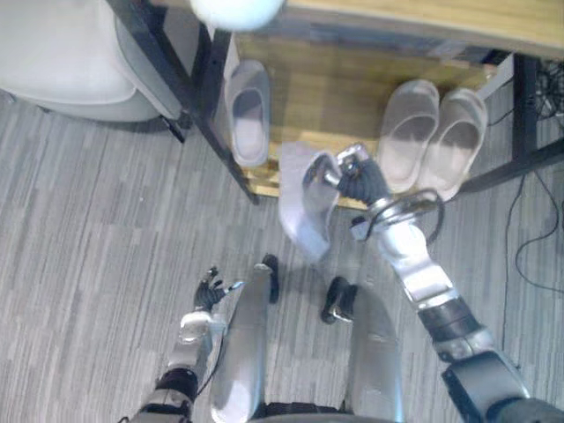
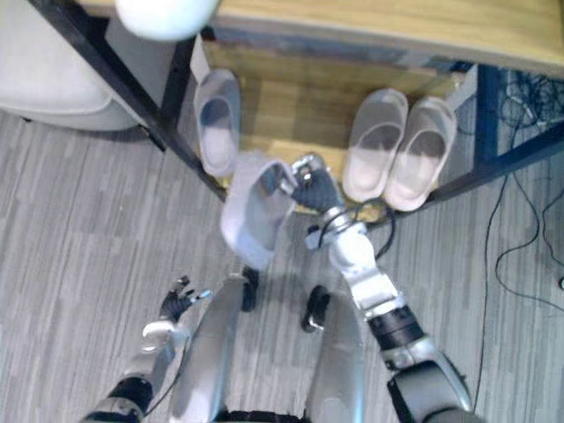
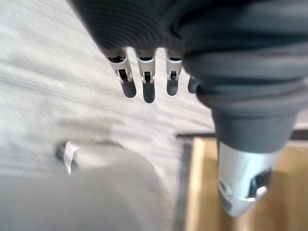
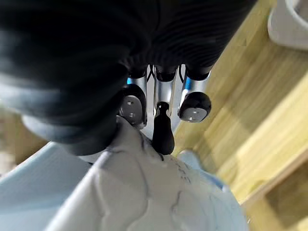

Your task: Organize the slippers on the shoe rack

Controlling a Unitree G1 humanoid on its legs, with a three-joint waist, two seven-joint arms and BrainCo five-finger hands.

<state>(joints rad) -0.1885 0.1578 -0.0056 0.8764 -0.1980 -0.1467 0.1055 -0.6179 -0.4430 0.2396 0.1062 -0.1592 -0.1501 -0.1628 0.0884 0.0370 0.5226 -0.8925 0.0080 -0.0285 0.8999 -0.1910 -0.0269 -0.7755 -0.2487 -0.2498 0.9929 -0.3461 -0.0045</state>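
Placing step: right hand (image 1: pixel 357 181) clamped on a pale blue slipper (image 1: pixel 304 220) over the shoe rack shelf (image 1: pixel 326 106) front edge; next move likely sets it beside its lone mate (image 1: pixel 248 113); left hand (image 1: pixel 211 289) slack-fingered, low.

On the shelf (image 1: pixel 328 99) one slipper (image 1: pixel 248 115) lies left, a pair (image 1: pixel 432 134) right.
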